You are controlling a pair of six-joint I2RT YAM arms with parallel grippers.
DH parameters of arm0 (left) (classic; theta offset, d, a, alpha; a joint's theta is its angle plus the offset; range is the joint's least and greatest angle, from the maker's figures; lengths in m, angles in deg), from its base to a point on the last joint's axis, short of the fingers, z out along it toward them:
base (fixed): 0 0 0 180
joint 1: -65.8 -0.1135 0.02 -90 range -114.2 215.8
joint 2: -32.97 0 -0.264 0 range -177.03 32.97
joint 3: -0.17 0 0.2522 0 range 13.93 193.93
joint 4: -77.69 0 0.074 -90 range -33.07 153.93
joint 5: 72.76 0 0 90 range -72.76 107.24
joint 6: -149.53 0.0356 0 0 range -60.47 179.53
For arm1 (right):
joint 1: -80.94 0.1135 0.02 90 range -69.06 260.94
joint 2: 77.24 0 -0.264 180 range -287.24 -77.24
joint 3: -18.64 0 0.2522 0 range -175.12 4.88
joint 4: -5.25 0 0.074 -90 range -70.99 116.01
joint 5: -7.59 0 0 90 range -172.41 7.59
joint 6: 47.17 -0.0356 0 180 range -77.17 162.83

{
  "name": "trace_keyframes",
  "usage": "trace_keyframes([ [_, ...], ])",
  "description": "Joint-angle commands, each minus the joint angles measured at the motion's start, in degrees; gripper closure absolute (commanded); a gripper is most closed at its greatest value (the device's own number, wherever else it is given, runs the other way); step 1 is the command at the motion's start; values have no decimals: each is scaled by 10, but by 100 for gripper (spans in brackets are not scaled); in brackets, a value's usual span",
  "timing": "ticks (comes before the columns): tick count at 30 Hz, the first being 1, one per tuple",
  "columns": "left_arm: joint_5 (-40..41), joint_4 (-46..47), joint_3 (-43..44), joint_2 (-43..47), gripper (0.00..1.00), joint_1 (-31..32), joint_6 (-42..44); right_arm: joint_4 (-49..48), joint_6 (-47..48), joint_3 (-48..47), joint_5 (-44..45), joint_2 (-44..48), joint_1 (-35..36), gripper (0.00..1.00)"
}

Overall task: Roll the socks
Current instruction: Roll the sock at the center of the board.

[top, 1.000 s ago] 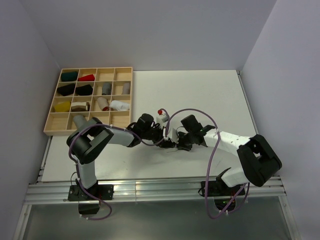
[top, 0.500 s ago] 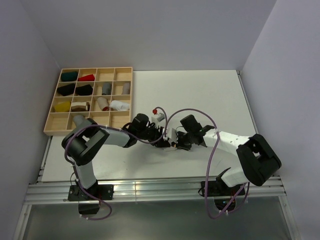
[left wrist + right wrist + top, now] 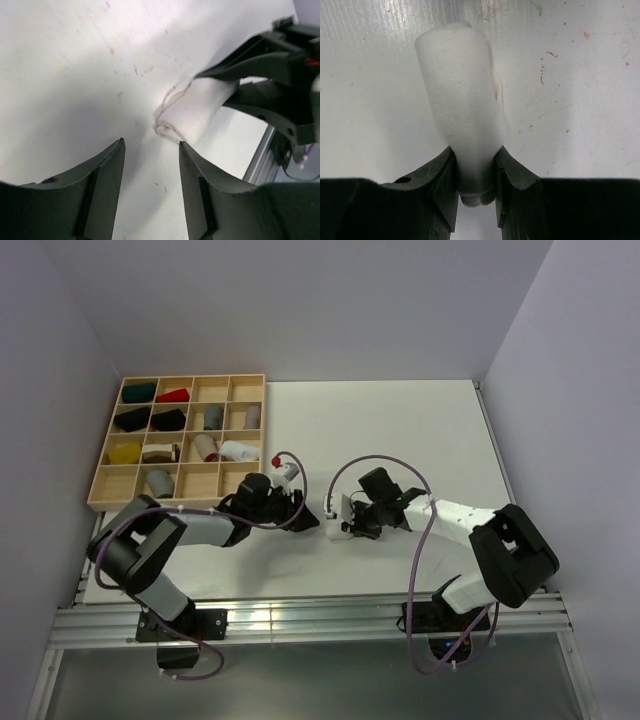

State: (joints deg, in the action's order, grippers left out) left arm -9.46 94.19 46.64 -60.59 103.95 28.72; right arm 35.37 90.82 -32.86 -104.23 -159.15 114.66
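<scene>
The plain white sock [image 3: 465,110] is rolled into a short tube that rests on the white table. My right gripper [image 3: 474,160] is shut on one end of the roll. In the top view the roll [image 3: 332,522] sits mid-table with the right gripper [image 3: 346,525] on its right side. My left gripper [image 3: 151,146] is open and empty, a short way from the roll's free end [image 3: 192,112]. In the top view the left gripper [image 3: 306,519] is just left of the roll. The mid-grey striped sock does not show on the table.
A wooden compartment tray [image 3: 106,502] at the back left holds several small cloth bundles in red, yellow, green, black, grey and white. The right gripper's black fingers [image 3: 260,62] show beyond the roll in the left wrist view. The table's near edge and a metal rail [image 3: 300,615] run below both arms.
My left arm has drawn back to the left, away from the white roll, and its jaws now stand clear of it. The right gripper has kept its hold almost in place.
</scene>
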Motion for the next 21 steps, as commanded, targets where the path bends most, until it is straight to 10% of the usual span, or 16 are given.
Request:
trace_keyframes([
  [1,63,52,-25,68,48,-5,-24,34,0,-13,27,-25,-1,100],
  [10,239,102,-108,196,49,56,38,96,-7,-66,-4,-73,-2,100],
  [21,468,130,-74,112,47,234,213,220,-6,-180,-58,-177,-18,100],
])
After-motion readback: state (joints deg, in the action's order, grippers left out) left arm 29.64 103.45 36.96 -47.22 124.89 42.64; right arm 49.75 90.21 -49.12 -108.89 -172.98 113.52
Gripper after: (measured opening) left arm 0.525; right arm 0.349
